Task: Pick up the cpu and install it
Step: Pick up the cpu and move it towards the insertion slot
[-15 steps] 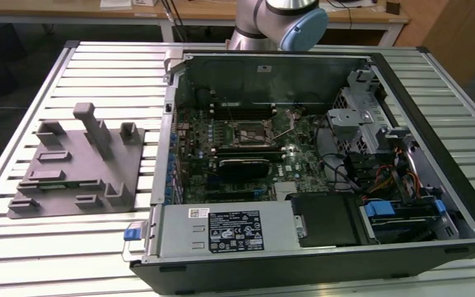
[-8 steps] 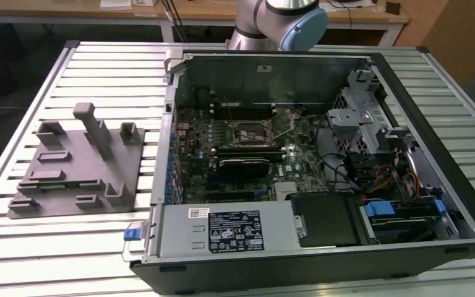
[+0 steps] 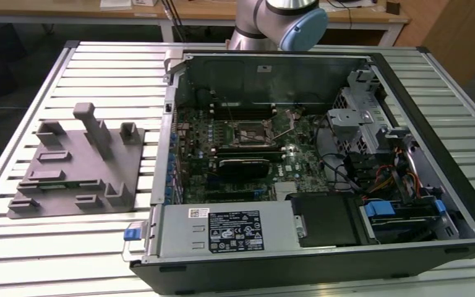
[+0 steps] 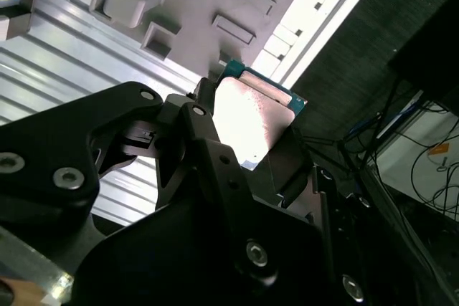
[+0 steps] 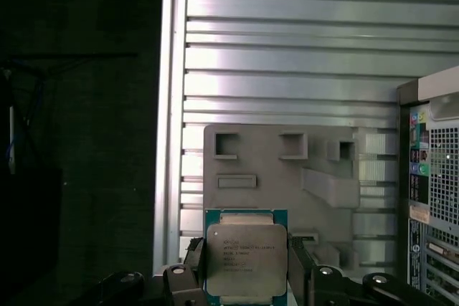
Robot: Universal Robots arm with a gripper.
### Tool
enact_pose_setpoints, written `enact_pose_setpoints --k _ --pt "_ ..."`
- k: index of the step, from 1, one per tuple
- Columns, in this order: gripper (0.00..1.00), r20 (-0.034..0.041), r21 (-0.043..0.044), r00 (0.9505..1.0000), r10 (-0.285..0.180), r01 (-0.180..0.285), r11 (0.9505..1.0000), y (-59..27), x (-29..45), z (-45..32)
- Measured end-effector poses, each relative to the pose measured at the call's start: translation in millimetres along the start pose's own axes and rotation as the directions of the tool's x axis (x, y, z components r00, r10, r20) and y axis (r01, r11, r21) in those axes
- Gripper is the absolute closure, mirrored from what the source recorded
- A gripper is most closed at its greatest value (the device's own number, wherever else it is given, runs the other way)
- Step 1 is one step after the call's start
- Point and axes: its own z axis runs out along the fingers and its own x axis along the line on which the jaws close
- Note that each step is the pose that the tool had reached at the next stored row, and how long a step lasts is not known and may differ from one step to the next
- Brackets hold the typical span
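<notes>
Cpu (image 5: pixel 246 259) gripped by the gripper (image 5: pixel 246 271), over the tray (image 5: pixel 287 170)
2 black fingers (image 5: pixel 298 270) clamp opposite edges of the cpu, its metal top showing in both wrist views; beyond it the grey tray lies on the slatted table (image 5: pixel 287 55), beside the open computer case (image 3: pixel 274 77).

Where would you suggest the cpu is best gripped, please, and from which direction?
By two opposite thin edges, pinched from either side, as the end effector holds the cpu now: it is a flat square, so this leaves its faces free.

You see the cpu (image 5: pixel 246 257) topped in smooth, gleaming metal, the tray (image 3: pixel 68 166) matt grey plastic, the table (image 3: pixel 97 74) ribbed shiny metal.
</notes>
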Motion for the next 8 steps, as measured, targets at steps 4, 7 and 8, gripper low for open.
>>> enact_pose_setpoints --k 4,7,8 --pt "0.46 0.0001 -0.0003 1.0 0.0 0.0 1.0 0.1 0.0 -1.5" --pt "0.46 0.0 -0.0003 1.0 0.0 0.0 1.0 0.1 0.0 -1.6" --pt "0.46 -0.0001 -0.0003 1.0 0.0 0.0 1.0 0.1 0.0 -1.6"
